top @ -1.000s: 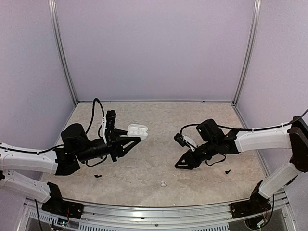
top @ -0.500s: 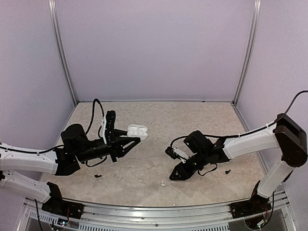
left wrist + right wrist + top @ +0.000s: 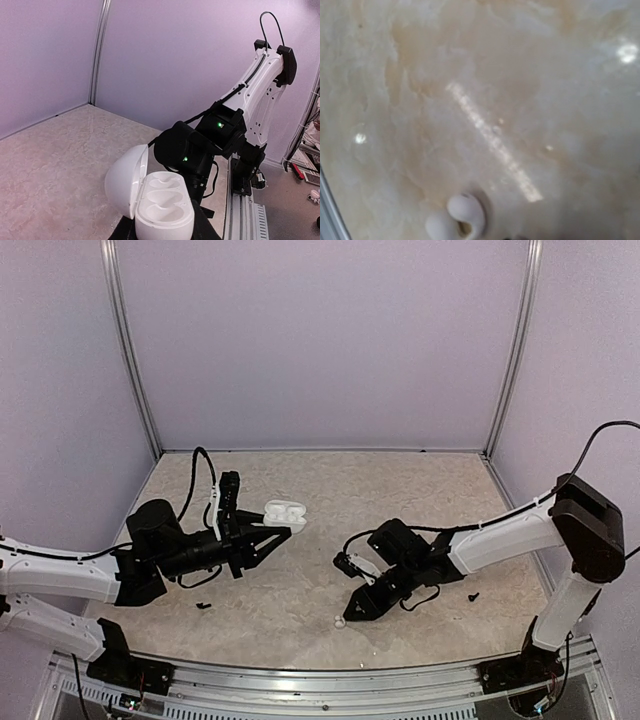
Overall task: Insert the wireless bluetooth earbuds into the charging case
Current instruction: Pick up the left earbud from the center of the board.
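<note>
Over the worktop (image 3: 420, 490) the left hand (image 3: 275, 530) was clamped on the open case (image 3: 162, 202), its wells bare. The right hand (image 3: 350, 612) hung low just beside the bud (image 3: 457, 220) near the front edge, and no view showed how wide it stood. Closing off-centre could have squirted that slick little bud away, or pinned it flat so it never lifted.

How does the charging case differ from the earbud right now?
The charging case is much larger than the earbud. The case sits gripped in the left gripper, open and empty; the earbud lies on the table by the right gripper. Both are white.
</note>
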You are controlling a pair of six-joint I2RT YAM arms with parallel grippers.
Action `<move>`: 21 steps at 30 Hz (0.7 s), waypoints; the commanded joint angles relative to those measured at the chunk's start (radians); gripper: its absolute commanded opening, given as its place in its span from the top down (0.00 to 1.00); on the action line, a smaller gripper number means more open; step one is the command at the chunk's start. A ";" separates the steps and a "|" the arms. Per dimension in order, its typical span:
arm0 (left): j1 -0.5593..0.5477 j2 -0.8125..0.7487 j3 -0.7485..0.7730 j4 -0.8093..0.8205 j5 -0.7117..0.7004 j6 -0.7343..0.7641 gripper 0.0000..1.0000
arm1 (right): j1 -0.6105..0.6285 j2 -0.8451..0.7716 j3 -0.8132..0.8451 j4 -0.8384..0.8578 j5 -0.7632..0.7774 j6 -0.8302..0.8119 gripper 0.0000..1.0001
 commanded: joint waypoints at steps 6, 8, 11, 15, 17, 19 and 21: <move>0.006 -0.014 -0.011 0.044 0.008 -0.007 0.85 | 0.050 0.057 0.054 0.010 0.008 0.026 0.80; 0.006 -0.013 -0.009 0.047 0.010 -0.009 0.85 | 0.054 0.065 0.060 0.006 0.010 0.026 0.80; 0.006 -0.011 -0.009 0.049 0.011 -0.008 0.85 | 0.060 0.074 0.070 0.005 0.009 0.026 0.79; 0.006 -0.011 -0.008 0.050 0.013 -0.007 0.85 | 0.065 0.087 0.085 0.000 0.007 0.024 0.79; 0.007 -0.011 -0.007 0.050 0.014 -0.008 0.85 | 0.069 0.091 0.088 -0.002 0.003 0.024 0.80; 0.007 -0.011 -0.008 0.049 0.014 -0.006 0.85 | 0.068 0.092 0.090 -0.005 0.000 0.023 0.82; 0.007 -0.011 -0.007 0.050 0.014 -0.006 0.85 | 0.069 0.092 0.093 -0.008 -0.004 0.023 0.85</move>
